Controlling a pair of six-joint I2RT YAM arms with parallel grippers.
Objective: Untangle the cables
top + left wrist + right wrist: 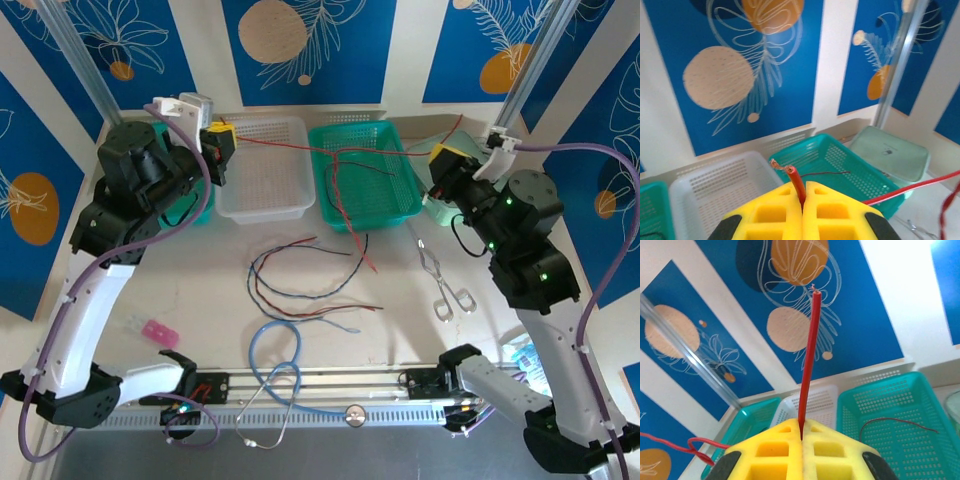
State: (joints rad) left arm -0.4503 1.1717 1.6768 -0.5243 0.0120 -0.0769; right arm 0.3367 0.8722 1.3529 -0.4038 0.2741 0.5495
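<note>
Pale counter [200,290]. Along the far edge, side by side: white basket [260,208] on the left, green basket [390,212] on the right. In the middle, loose cables [300,296] in red, black and blue-grey curls. Right of those, metal tongs [432,268]. Toward the near edge, light-blue looped tube [251,350]; near left, small pink piece [158,332].

Bright, even diffuse light; my wrist views are crisp up close, soft at the far wall [835,60], and shadows on the table [210,300] are faint.
</note>
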